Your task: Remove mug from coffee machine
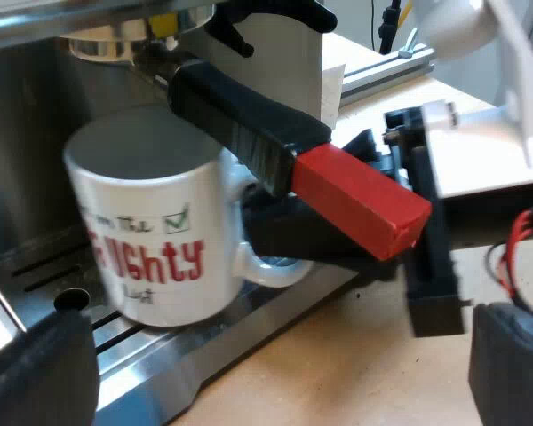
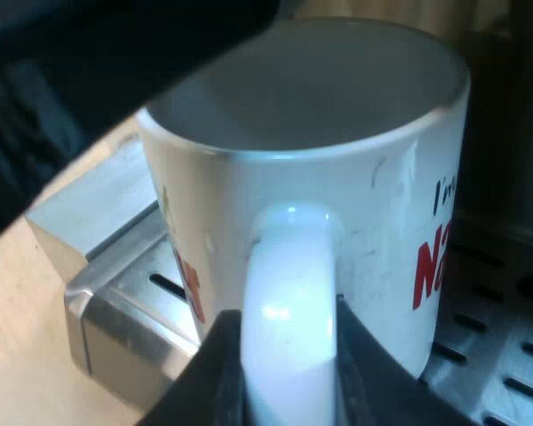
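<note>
A white mug (image 1: 151, 240) with red lettering stands on the espresso machine's slotted drip tray (image 1: 160, 355), under the metal holder. The holder's dark handle with its red end (image 1: 360, 200) juts out over the mug's handle. My right gripper (image 1: 293, 235) reaches in below that red end. In the right wrist view my right gripper (image 2: 289, 359) is shut on the mug's handle (image 2: 289, 293), one black finger (image 2: 204, 373) on each side of it. The mug (image 2: 338, 177) looks empty. My left gripper (image 1: 275, 382) hangs open a short way out from the tray, holding nothing.
The steel drip tray (image 2: 506, 355) ends in a rounded corner near the mug. Bare wooden tabletop (image 1: 338, 364) lies beyond the tray's edge. The right arm's white body (image 1: 480, 160) crosses close behind the red handle end.
</note>
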`<action>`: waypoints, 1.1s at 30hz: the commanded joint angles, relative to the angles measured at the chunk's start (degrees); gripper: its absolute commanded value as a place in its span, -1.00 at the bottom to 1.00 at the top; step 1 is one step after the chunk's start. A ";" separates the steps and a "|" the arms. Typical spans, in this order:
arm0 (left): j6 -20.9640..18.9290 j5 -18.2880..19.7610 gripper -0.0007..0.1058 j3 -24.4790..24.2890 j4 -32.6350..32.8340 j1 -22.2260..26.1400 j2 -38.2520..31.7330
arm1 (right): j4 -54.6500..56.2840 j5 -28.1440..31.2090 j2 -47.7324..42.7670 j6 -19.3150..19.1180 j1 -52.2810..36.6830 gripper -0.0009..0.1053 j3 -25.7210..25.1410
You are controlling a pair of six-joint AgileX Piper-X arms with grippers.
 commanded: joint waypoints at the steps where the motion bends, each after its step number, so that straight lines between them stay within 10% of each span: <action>1: -0.15 0.41 0.62 -0.29 -0.93 -0.30 -0.06 | 0.14 0.67 -3.61 0.01 0.24 -0.98 1.23; 18: -0.60 5.44 0.62 -2.36 -1.07 -0.30 -0.06 | 1.06 2.10 -19.62 2.50 0.39 -0.98 13.15; 33: -0.74 5.44 0.62 -4.97 -0.79 -8.61 -0.06 | 26.67 9.22 -38.18 5.13 0.39 -0.98 13.46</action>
